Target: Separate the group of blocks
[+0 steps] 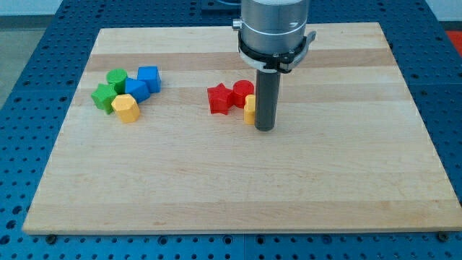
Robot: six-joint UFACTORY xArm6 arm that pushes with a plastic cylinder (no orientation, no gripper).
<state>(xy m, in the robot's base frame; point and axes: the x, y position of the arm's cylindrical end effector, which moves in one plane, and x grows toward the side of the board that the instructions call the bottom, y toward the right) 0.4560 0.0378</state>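
Note:
My tip [265,128] rests on the board just right of a yellow block [250,110], touching or nearly touching it; the rod hides part of that block. A red star-shaped block [219,98] and a red rounded block [242,92] sit directly left of the yellow one, all three close together. At the view's left is a second cluster: a green cylinder [116,78], a green star-shaped block [104,95], a blue cube [149,76], a blue block [137,89] and a yellow hexagonal block [126,108], packed against each other.
The wooden board [238,180] lies on a blue perforated table [29,108]. The arm's grey body [274,29] hangs over the board's top centre.

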